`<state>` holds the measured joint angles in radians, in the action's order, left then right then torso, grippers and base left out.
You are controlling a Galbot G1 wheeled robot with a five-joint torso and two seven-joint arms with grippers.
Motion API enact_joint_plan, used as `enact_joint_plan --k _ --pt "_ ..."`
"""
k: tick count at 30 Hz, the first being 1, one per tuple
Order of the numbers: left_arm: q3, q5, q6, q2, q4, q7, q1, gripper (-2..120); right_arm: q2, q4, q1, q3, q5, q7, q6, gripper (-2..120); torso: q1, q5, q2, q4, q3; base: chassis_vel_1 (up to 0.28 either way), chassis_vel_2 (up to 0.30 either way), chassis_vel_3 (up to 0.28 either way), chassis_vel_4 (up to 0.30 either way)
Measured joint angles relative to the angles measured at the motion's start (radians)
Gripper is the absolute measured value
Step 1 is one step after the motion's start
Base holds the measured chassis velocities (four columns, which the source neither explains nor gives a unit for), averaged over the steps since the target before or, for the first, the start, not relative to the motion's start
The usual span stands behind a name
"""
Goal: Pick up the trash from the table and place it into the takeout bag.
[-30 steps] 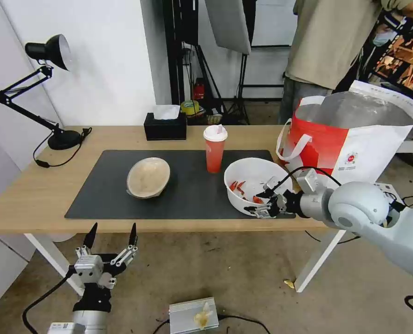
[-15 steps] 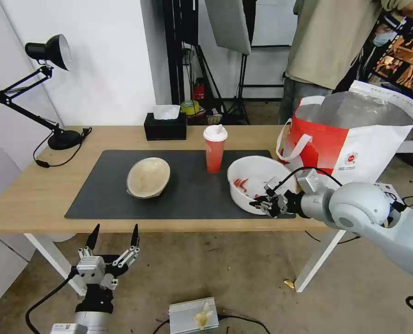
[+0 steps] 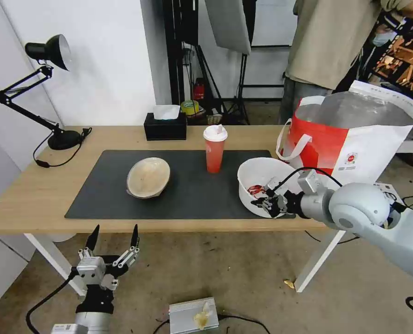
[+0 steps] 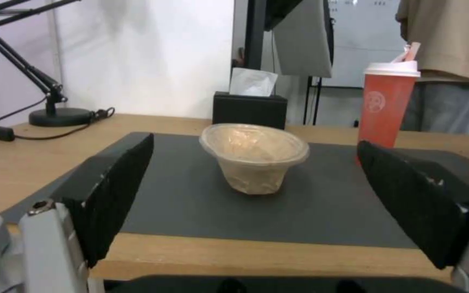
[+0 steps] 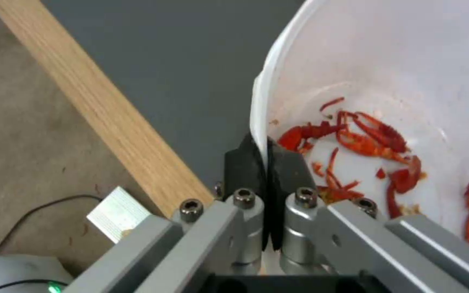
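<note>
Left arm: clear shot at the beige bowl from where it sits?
Probably yes. The left gripper hangs open in front of the table edge, higher than the table top, and the beige bowl stands alone on the mat straight ahead.

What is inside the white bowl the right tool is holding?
Red food scraps lie on the floor of the white bowl, which the right tool grips by the rim. Its near wall hides part of the bottom in the head view.
</note>
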<state>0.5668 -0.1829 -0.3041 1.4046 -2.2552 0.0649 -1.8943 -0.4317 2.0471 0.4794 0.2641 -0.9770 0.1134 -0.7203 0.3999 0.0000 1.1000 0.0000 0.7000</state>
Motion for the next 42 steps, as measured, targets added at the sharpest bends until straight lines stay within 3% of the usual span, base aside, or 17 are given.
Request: enact_joint_plan --k 19,42 --pt "0.008 0.001 -0.004 0.007 -0.014 0.003 -0.003 100 0.106 0.154 0.010 -0.075 0.018 0.046 0.012 0 0.000 0.0000 0.000 0.0000 0.000 0.000 0.000 0.000 0.000" --pt "0.018 -0.002 -0.027 -0.001 0.005 0.004 -0.002 100 0.236 0.293 0.035 -0.204 0.124 0.131 0.104 0 0.000 -0.0001 0.000 0.0000 0.000 0.000 0.000 0.000 0.000"
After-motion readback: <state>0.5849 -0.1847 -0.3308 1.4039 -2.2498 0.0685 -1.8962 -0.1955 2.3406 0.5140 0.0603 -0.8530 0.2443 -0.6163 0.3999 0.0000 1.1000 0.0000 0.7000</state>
